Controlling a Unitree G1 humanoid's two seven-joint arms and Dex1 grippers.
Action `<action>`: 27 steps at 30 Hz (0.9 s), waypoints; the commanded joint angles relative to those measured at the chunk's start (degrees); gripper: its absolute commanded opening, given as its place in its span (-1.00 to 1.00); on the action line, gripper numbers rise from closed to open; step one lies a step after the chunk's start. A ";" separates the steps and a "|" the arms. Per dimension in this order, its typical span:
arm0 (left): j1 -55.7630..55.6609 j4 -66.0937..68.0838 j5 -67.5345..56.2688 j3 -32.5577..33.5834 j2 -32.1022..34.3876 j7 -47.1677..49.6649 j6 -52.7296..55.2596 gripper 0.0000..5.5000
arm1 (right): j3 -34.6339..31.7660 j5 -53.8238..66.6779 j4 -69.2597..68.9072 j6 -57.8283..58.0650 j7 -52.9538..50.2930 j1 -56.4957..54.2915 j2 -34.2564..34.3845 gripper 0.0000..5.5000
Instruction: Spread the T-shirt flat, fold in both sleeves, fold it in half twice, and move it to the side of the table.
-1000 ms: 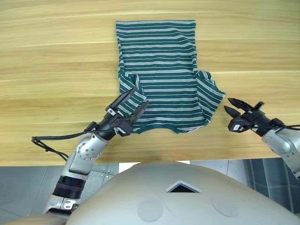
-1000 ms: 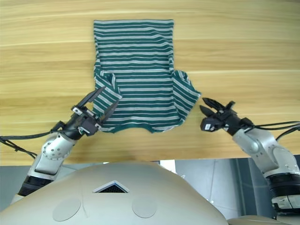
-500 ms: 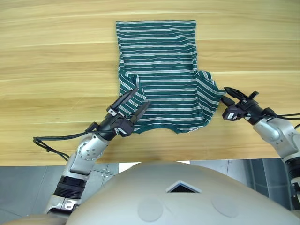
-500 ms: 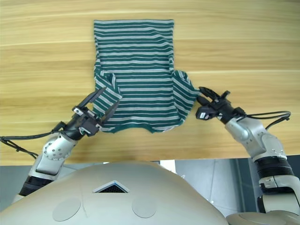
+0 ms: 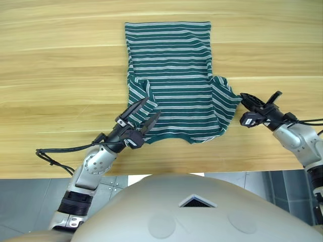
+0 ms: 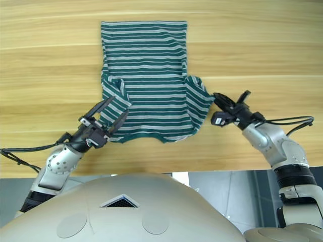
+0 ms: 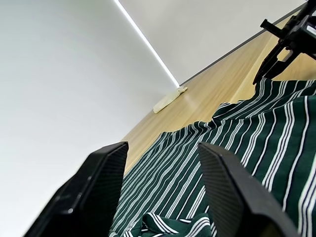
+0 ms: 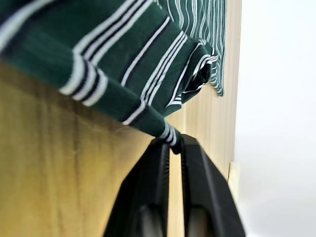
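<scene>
Wood table (image 5: 60, 75): T-shirt (image 5: 171, 65) lies at center. R gripper (image 5: 244, 99), apart 1 s ago, now pinches R sleeve (image 5: 224, 98) hem. L gripper (image 5: 145, 114) spread wide over near-L corner.

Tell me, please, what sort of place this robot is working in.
Probably an indoor lab or workroom: a long wooden table holding a T-shirt, plain white walls, grey tiled floor.

Head stereo pair looking down over table (image 5: 60, 60), both wrist cameras low, close against T-shirt (image 7: 256, 143)
</scene>
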 commanded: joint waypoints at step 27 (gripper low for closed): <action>-1.05 2.70 1.89 -0.75 -1.07 0.66 -0.91 -0.04 | 1.38 10.74 -12.56 -6.05 5.54 -0.84 11.26 -1.00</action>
